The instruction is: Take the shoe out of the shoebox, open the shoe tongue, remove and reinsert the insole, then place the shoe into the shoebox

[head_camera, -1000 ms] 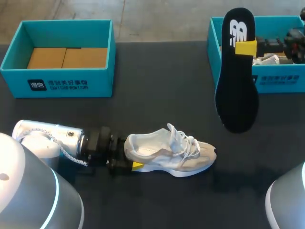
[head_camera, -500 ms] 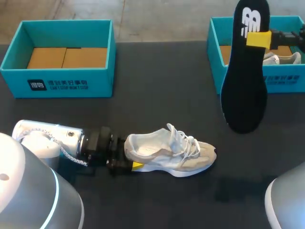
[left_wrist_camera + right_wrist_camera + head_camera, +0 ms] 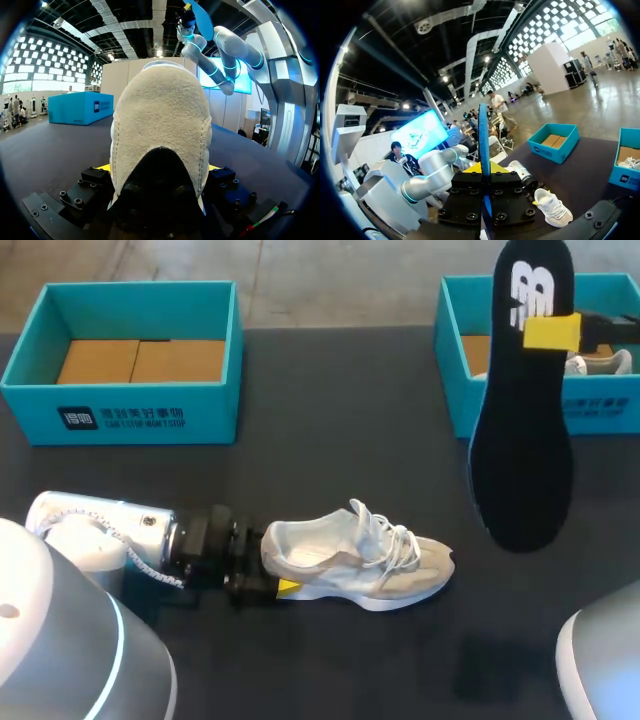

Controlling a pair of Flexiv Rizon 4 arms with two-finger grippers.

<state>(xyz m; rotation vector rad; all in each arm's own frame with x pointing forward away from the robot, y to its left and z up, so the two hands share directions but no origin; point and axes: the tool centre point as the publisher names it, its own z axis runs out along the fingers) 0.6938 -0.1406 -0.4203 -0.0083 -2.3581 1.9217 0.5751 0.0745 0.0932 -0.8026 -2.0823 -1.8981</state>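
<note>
The insole (image 3: 525, 440) has risen rightward beyond the toe of the shoe (image 3: 355, 560), the right gripper (image 3: 550, 332) pinching its heel end; light, bendy, likely steadier held mid-length. The left gripper (image 3: 268, 562) clamps the shoe's heel

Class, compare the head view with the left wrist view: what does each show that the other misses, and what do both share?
Head view only: the laces and open collar of the beige-and-white sneaker, the teal cardboard box with brown inserts, and a second sneaker inside the right teal box. Left wrist view only: the sneaker's suede heel square on, with the left claw shut on it from both sides. Both: the sneaker, and the black foam insole held aloft by the right claw.
</note>
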